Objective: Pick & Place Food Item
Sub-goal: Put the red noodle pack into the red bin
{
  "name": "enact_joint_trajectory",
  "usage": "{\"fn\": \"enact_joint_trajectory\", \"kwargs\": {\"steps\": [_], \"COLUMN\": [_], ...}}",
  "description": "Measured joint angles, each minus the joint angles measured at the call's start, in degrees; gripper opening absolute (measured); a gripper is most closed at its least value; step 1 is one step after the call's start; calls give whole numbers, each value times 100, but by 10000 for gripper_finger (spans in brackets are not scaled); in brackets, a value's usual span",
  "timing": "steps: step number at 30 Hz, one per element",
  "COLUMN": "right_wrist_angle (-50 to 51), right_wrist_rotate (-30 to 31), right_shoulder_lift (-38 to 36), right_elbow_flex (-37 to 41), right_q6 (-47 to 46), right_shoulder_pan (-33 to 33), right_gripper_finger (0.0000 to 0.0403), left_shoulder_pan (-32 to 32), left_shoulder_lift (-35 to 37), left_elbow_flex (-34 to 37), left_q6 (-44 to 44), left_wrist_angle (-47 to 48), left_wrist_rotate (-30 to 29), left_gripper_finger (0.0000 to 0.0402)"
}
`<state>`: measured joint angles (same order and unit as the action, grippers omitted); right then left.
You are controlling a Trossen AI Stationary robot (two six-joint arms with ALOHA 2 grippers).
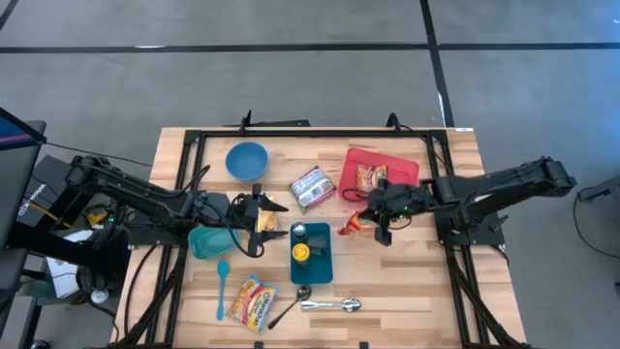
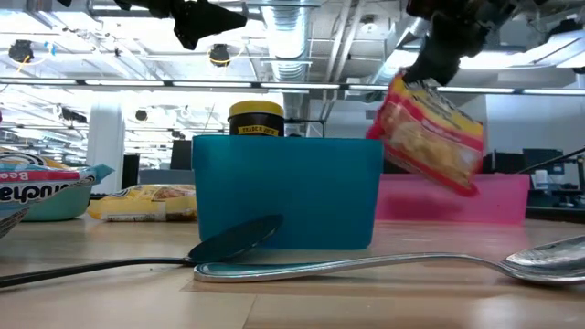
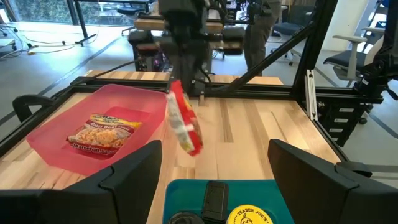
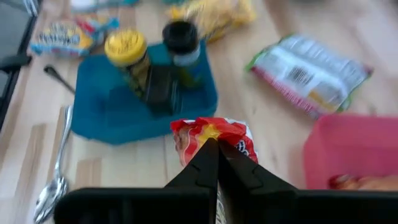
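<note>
1. My right gripper (image 1: 356, 221) is clamped on the top edge of a red snack packet (image 2: 430, 137), which hangs clear above the wooden table (image 1: 407, 281).
2. The packet hangs between the blue tray (image 1: 312, 254) with its jars and the pink bin (image 1: 383, 167), just beside both.
3. A noodle pack (image 3: 102, 132) lies inside that bin.
4. Across the tray, my left gripper (image 1: 254, 221) hovers with fingers spread apart, holding nothing.

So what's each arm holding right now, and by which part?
Right gripper pinches the red snack packet by its top edge; it hangs clear of the table. Left gripper: fingers open, nothing held.
</note>
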<state>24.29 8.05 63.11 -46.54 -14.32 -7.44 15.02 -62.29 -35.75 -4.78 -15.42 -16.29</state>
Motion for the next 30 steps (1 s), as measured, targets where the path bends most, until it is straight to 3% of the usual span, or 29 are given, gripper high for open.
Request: {"fn": "enact_joint_trajectory", "kwargs": {"steps": [9, 15, 22, 30], "right_wrist_angle": [-372, -425, -427, -417], "right_wrist_rotate": [533, 557, 555, 535], "right_shoulder_lift": [-424, -431, -380, -380], "right_elbow_flex": [0, 0, 4, 4], "right_q6": [428, 424, 179, -391], "right_shoulder_pan": [808, 1500, 2107, 2358], "right_gripper_finger": [0, 0, 0, 0], "left_shoulder_pan": [-1, -2, -2, -2], "left_shoulder_lift": [0, 0, 0, 0], "left_elbow_flex": [0, 0, 0, 0], "left_q6": [0, 0, 0, 0], "left_wrist_angle": [-1, 0, 0, -2], "left_wrist_rotate": [0, 0, 0, 0], "left_gripper_finger": [290, 290, 290, 290]}}
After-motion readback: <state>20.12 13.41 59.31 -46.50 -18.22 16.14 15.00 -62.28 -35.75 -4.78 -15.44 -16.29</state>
